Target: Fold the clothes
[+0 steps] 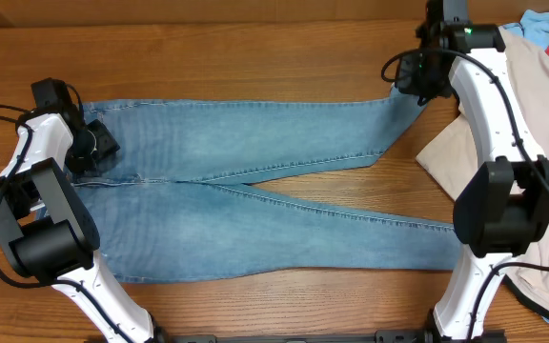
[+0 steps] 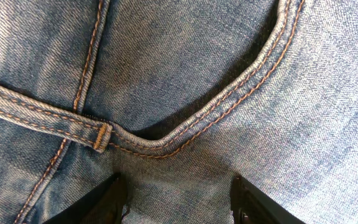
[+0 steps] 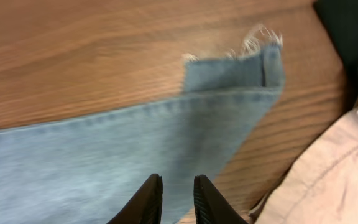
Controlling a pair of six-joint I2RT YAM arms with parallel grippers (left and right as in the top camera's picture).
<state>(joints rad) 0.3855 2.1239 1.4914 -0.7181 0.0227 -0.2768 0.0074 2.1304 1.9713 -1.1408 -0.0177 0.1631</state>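
Across the wooden table (image 1: 255,57) the light blue jeans (image 1: 255,205) lie flat, with the waist at my left arm and both legs running out toward my right. My left gripper (image 2: 176,186) sits low over the waist end by the curved pocket edge (image 2: 229,106). Its fingers are spread fairly wide, and I can't see into the pocket. My right gripper (image 3: 178,183) hangs over the far leg near its frayed hem (image 3: 253,43), fingers only a narrow gap apart with nothing pinched. A beige garment (image 3: 328,168) lies just beside that hem.
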